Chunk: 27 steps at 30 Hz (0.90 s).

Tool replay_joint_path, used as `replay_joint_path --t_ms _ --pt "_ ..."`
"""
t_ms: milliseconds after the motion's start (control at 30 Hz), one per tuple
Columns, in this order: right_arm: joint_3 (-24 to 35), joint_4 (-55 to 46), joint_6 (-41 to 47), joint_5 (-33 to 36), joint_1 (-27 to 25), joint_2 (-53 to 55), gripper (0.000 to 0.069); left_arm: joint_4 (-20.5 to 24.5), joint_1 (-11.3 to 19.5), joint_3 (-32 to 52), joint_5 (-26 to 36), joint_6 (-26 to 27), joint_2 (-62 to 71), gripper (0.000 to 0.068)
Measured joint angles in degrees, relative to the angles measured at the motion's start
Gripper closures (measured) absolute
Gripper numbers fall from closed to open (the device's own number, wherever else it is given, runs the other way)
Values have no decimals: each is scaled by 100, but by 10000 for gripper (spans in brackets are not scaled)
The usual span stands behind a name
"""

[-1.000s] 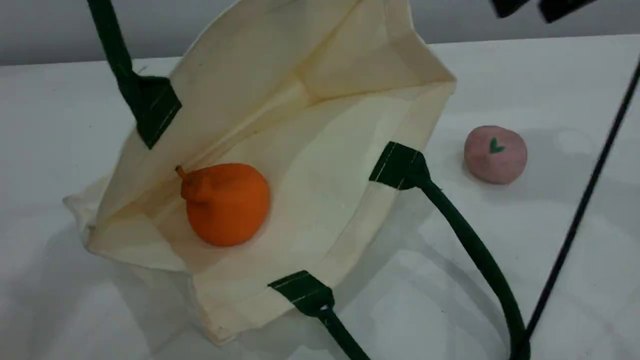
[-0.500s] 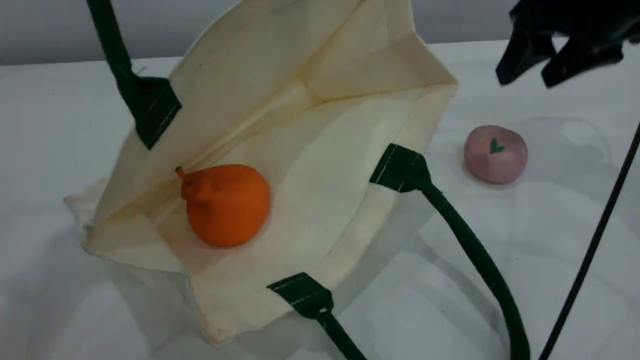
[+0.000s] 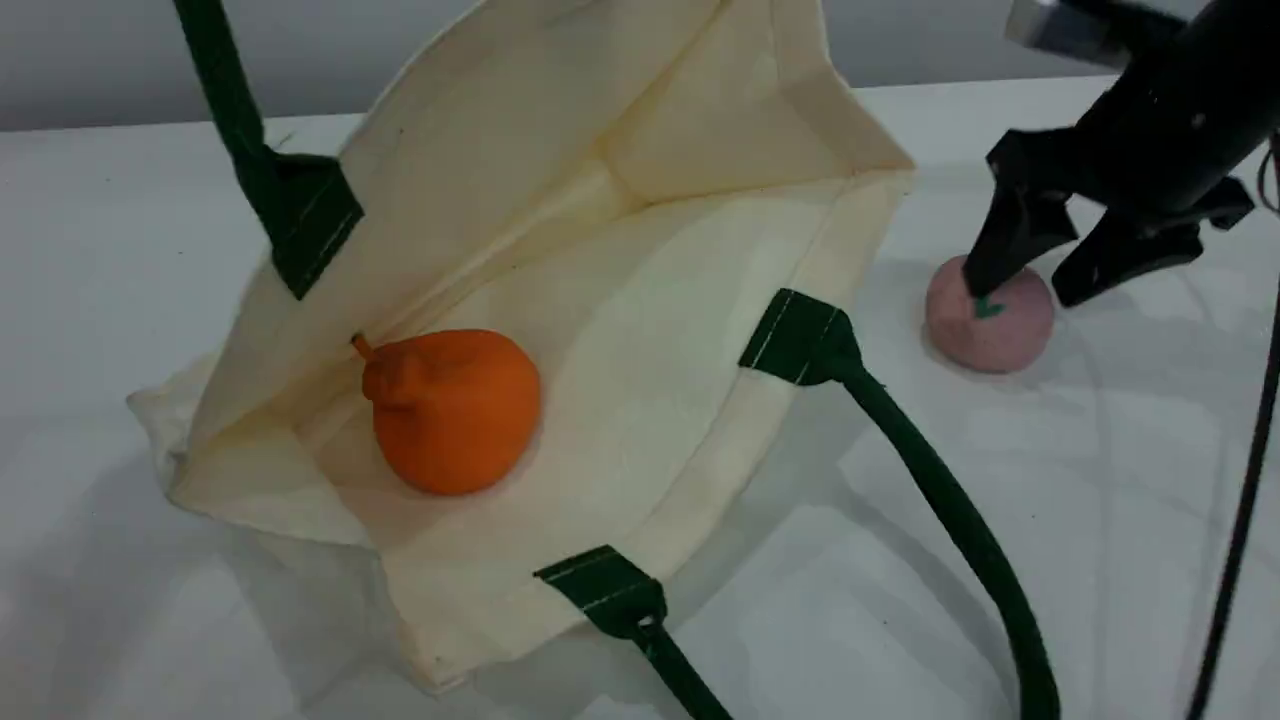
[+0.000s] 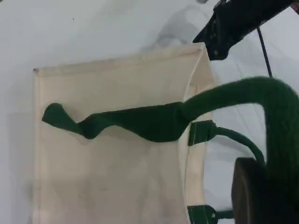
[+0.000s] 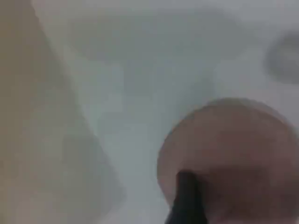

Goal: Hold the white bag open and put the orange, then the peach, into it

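The white bag [image 3: 600,150] lies on its side, its mouth gaping toward the camera. Its upper green handle [image 3: 225,90] is pulled up out of the scene view. In the left wrist view that handle [image 4: 140,122] runs into my left gripper [image 4: 261,196], which is shut on it above the bag [image 4: 107,172]. The orange [image 3: 455,410] rests inside the bag on its lower wall. To the right of the bag, the pink peach [image 3: 990,335] sits on the table. My right gripper [image 3: 1028,288] is open, one finger on either side of the peach's top. The right wrist view shows the peach [image 5: 233,140] close and blurred.
The bag's lower handle [image 3: 940,490] loops over the table toward the front right. A thin black cable [image 3: 1240,520] hangs down along the right edge. The white table [image 3: 150,620] stretches left and in front of the bag.
My right gripper has come down from the top right corner onto the peach, still open. The bag, the orange and the peach have stayed put.
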Motion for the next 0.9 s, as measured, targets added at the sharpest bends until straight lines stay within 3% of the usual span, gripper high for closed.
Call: replay_joint_path --t_ms 200,367,400,533,900 --pt "0 219 -219 193 0 160 237 -6 0 0 0 0 0 624" --pt "0 219 -256 365 -13 147 436 -10 0 0 0 0 0 624" --pt "0 219 -256 408 -13 142 445 -10 5 0 0 0 0 624" --pt "0 18 -256 621 -29 71 444 -10 4 0 0 0 0 624" --pt "6 -343 169 2092 -596 -1116 448 -30 4 0 0 0 0 624"
